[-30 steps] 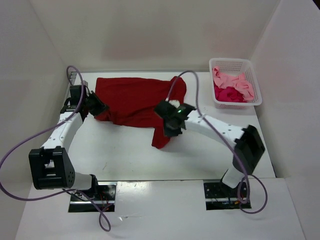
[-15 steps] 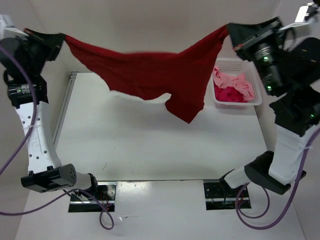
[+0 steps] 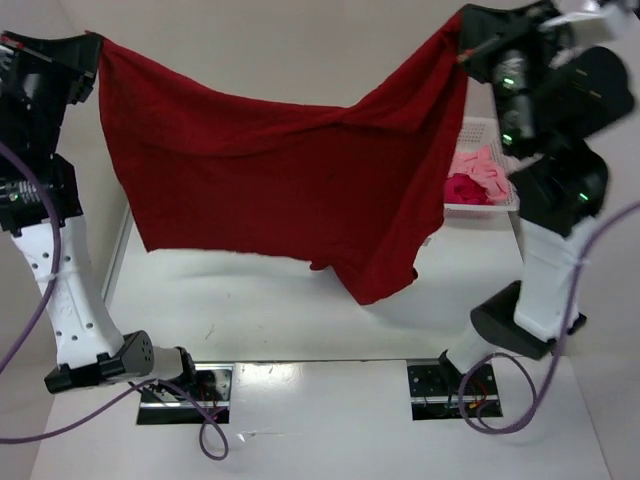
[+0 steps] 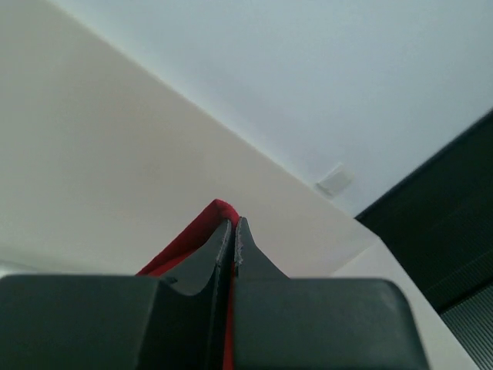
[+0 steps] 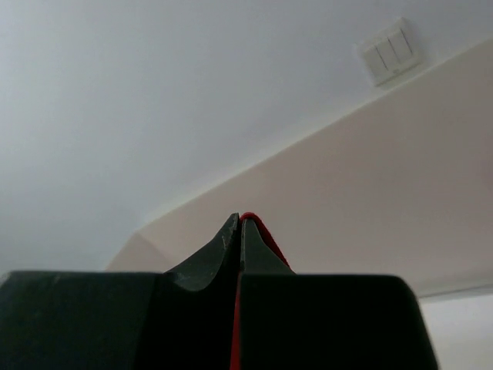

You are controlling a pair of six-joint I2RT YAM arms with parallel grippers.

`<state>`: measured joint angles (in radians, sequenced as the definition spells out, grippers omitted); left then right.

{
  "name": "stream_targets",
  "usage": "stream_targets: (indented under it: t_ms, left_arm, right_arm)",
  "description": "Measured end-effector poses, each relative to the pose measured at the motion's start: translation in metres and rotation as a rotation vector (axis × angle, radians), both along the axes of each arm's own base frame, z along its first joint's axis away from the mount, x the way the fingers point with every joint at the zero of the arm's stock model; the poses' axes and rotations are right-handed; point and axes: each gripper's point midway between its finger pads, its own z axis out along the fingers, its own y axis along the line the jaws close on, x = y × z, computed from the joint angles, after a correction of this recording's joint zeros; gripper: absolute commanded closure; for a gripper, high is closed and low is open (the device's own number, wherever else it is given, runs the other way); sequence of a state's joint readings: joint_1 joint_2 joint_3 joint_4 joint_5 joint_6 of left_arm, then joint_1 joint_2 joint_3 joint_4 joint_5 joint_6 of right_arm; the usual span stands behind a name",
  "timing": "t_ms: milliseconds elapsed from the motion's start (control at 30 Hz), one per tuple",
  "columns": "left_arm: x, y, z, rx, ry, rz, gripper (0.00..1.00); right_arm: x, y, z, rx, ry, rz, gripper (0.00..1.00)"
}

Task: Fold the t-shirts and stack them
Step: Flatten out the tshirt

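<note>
The dark red t-shirt [image 3: 270, 190] hangs spread in the air high above the table, held by two top corners. My left gripper [image 3: 92, 45] is shut on its left corner; red cloth [image 4: 196, 235] shows beside the pinched tips [image 4: 233, 225]. My right gripper [image 3: 460, 40] is shut on the right corner, with a red edge [image 5: 266, 235] beside its tips [image 5: 239, 220]. The shirt's lower right part sags lowest. A light pink t-shirt [image 3: 478, 162] and a crimson-magenta t-shirt [image 3: 462, 188] lie bunched in the basket.
The white mesh basket [image 3: 490, 128] stands at the table's back right, partly hidden by the hanging shirt and the right arm. The white table [image 3: 260, 310] shows below the shirt. Both wrist views look up at walls and ceiling.
Both arms rose from the table and lifted the dark red t-shirt into the air. Since half a second ago it has come towards the camera and hangs flatter and wider.
</note>
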<state>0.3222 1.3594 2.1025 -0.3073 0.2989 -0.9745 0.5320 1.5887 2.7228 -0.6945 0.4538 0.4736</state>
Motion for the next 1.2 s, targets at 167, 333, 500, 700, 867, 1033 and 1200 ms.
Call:
stream_targets:
  t_ms: [167, 333, 500, 700, 867, 1033, 1200]
  left_arm:
    - [0.065, 0.025, -0.083, -0.045, 0.196, 0.021, 1.0]
    - [0.139, 0.053, -0.201, -0.124, 0.462, 0.038, 1.0]
    - [0.175, 0.063, -0.259, -0.165, 0.589, 0.032, 1.0]
    - [0.178, 0.063, -0.175, -0.115, 0.414, 0.022, 1.0]
    - [0.144, 0.069, -0.085, -0.05, 0.191, 0.049, 1.0]
    - [0.121, 0.064, -0.084, -0.036, 0.162, 0.05, 1.0]
    - [0.117, 0.056, -0.177, -0.079, 0.332, 0.011, 1.0]
  right_arm:
    - [0.101, 0.038, -0.067, -0.151, 0.158, -0.012, 1.0]
    - [0.221, 0.051, -0.179, -0.239, 0.376, 0.028, 1.0]
    - [0.28, 0.034, -0.258, -0.203, 0.532, 0.048, 1.0]
    - [0.255, 0.015, -0.178, -0.086, 0.345, 0.059, 1.0]
    - [0.18, 0.009, -0.074, -0.034, 0.103, 0.1, 1.0]
    - [0.131, 0.006, -0.044, -0.035, 0.045, 0.135, 1.0]
    - [0.141, 0.012, -0.168, -0.085, 0.34, 0.161, 1.0]
